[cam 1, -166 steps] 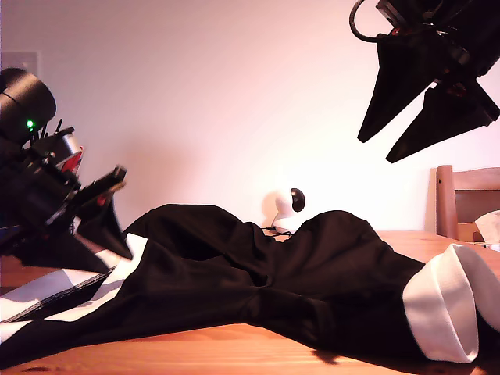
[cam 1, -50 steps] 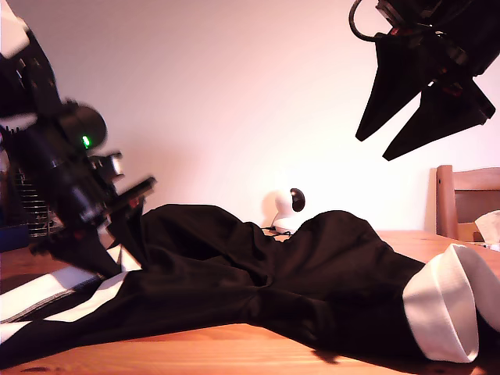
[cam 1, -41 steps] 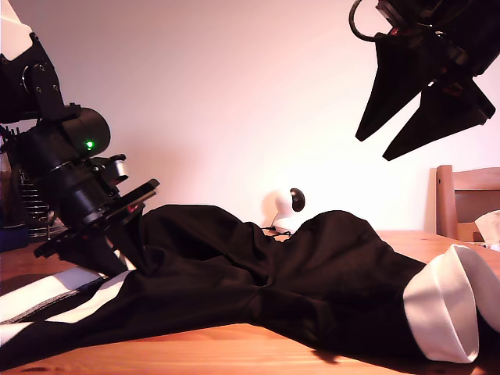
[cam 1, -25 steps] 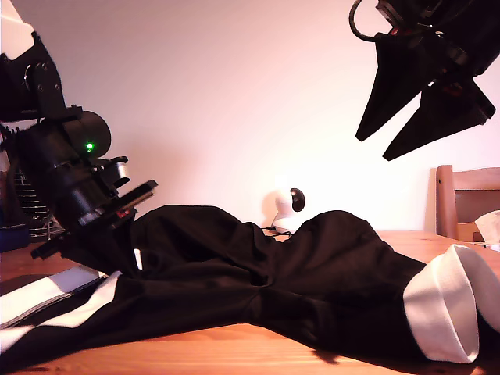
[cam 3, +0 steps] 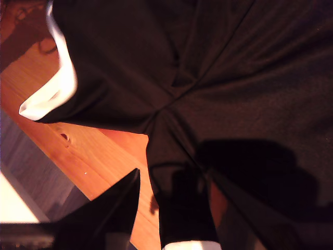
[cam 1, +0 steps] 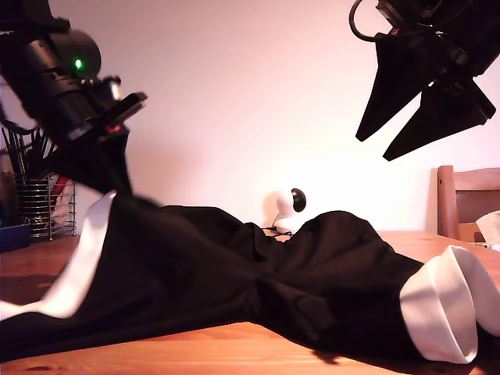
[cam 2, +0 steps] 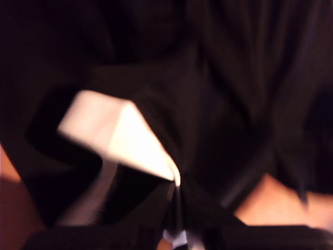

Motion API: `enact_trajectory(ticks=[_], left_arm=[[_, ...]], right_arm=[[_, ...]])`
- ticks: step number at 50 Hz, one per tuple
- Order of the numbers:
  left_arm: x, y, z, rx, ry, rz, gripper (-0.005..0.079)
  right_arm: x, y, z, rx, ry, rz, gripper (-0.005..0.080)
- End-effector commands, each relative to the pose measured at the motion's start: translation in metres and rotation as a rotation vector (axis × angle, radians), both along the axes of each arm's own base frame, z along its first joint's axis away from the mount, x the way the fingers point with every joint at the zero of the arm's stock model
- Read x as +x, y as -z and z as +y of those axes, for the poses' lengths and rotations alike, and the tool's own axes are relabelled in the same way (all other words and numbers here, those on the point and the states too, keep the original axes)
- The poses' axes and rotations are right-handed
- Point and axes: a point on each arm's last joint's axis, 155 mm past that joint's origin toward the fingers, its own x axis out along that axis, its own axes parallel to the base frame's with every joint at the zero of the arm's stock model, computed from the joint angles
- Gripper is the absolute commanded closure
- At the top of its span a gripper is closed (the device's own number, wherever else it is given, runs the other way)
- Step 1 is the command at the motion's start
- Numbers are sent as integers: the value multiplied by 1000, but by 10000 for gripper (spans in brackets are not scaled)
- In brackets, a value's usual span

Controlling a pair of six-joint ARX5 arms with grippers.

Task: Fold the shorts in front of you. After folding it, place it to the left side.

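The black shorts (cam 1: 258,289) with white bands lie spread over the wooden table (cam 1: 195,351). At the exterior view's left, my first gripper (cam 1: 109,168) is raised and shut on an edge of the shorts, pulling a white band (cam 1: 82,250) up off the table. The first wrist view shows the fabric (cam 2: 234,78) and a white fold (cam 2: 125,135) bunched at the jaws. My second gripper (cam 1: 375,150) hangs open high at the exterior view's upper right, holding nothing. Its fingers (cam 3: 117,211) show above the shorts (cam 3: 250,78) in the second wrist view.
A small white round camera (cam 1: 285,205) stands behind the shorts. A wire basket (cam 1: 43,203) with utensils sits at the exterior view's far left. A wooden chair (cam 1: 465,199) stands at the exterior view's right. A rolled white hem (cam 1: 441,312) lies near the table's front.
My first gripper came down onto the shorts' white-banded side, shut on it and rose, lifting that side up. The second gripper has not moved.
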Motion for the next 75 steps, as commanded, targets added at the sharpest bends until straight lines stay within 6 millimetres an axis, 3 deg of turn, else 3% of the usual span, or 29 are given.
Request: enact_trajectory(ticks=[1, 13, 20, 26, 41, 60, 64, 70, 75], left_arm=[[-22, 10, -16, -4, 74, 55, 762], [-85, 14, -56, 54, 254, 154, 762], [-121, 21, -53, 176, 336, 215, 762], [-140, 11, -45, 226, 370, 229, 762], [-159, -48, -38, 164, 336, 115, 762], [-147, -26, -51, 174, 349, 117, 747], [-154, -15, -51, 193, 363, 173, 634], [-169, -1, -52, 219, 388, 269, 310], [-176, 3, -57, 204, 428, 300, 212]], right_arm=[[1, 1, 2, -3, -10, -3, 382], [-2, 2, 1, -14, -26, -5, 382], [1, 5, -3, -41, -22, -18, 382], [2, 6, -7, -64, -15, -27, 382], [3, 6, -6, -62, -16, -32, 382], [4, 6, -6, -62, -15, -33, 382], [4, 6, -6, -62, -16, -33, 382], [4, 5, -6, -61, -15, -34, 382], [6, 4, -6, -59, -15, -43, 382]])
